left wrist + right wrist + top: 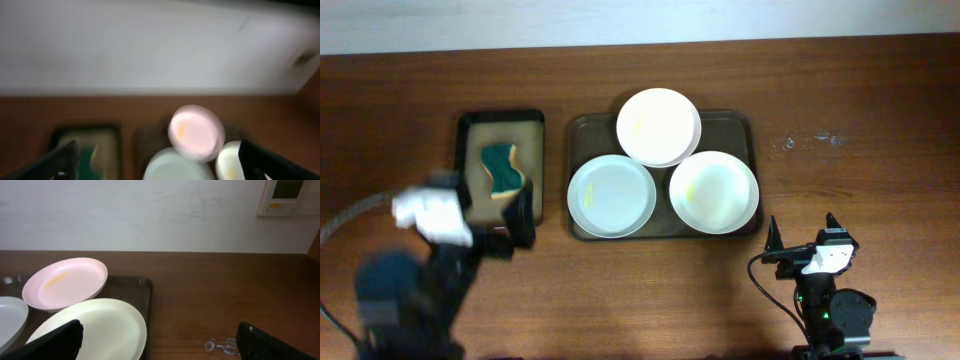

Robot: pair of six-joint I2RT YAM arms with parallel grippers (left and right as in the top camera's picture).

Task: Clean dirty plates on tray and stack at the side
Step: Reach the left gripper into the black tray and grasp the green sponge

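Left gripper (pixel 159 150) and right gripper (pixel 801 222) both gape wide, short of the plates (pixel 658 125) on the tray (pixel 588 135).

Overhead looks straight down; both wrist cameras look low toward the wall (pixel 150 215), sharing the plates (pixel 659 126).

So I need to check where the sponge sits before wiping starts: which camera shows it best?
The overhead view: the green sponge lies sharp and clear in the small black tray. The left wrist view gives only a blurred green smear; the right wrist view does not show it.
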